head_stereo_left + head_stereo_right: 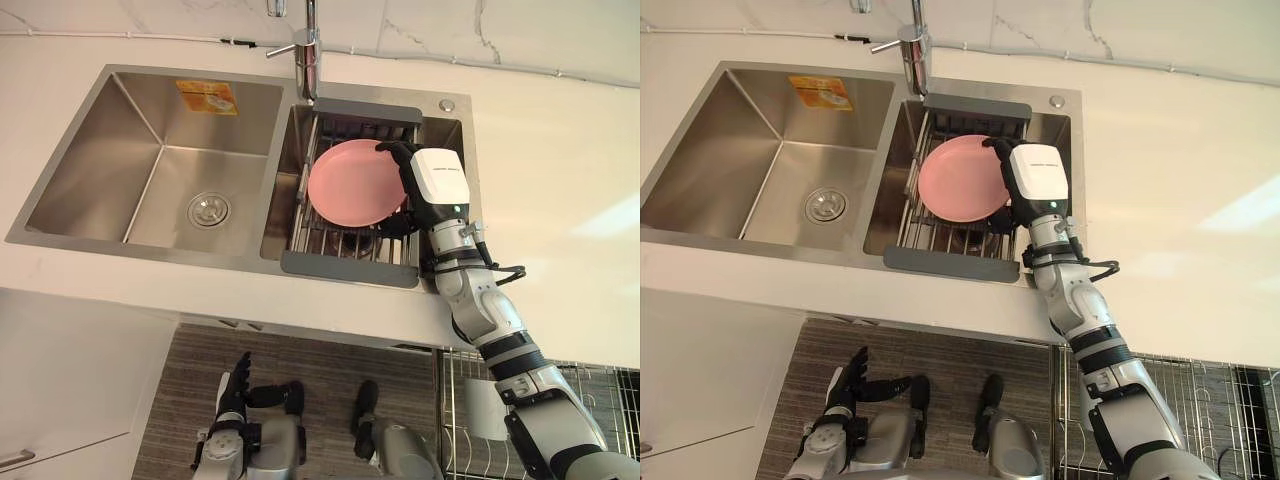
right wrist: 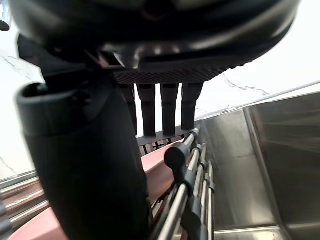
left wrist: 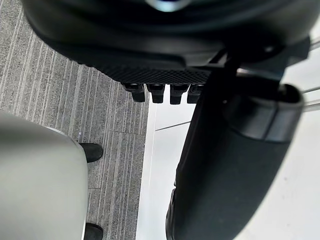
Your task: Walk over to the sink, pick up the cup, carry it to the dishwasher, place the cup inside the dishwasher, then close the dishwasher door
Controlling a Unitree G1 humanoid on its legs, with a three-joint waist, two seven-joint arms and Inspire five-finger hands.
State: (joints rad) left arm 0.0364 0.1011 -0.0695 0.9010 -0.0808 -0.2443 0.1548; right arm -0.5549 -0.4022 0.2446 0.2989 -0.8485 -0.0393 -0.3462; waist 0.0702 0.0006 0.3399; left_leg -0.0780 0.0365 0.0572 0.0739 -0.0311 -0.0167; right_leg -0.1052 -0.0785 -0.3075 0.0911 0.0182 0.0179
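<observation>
No cup is in sight. A pink plate (image 1: 350, 185) lies tilted on a wire draining rack (image 1: 350, 267) in the sink's right basin. My right hand (image 1: 438, 185) reaches over the plate's right edge, with its fingers (image 2: 169, 107) held straight across the rack wires and its thumb (image 2: 85, 165) alongside. In the right wrist view the pink plate (image 2: 160, 172) shows just past the thumb. I cannot tell whether the hand touches the plate. My left hand (image 1: 232, 395) hangs low over the floor, open and holding nothing.
The left basin (image 1: 170, 170) holds only its drain (image 1: 208, 209). A faucet (image 1: 308, 50) stands behind the rack. White counter (image 1: 560, 180) runs to the right. Below it at lower right is a wire dishwasher rack (image 1: 590, 395) with a pale thing (image 1: 485, 408) inside.
</observation>
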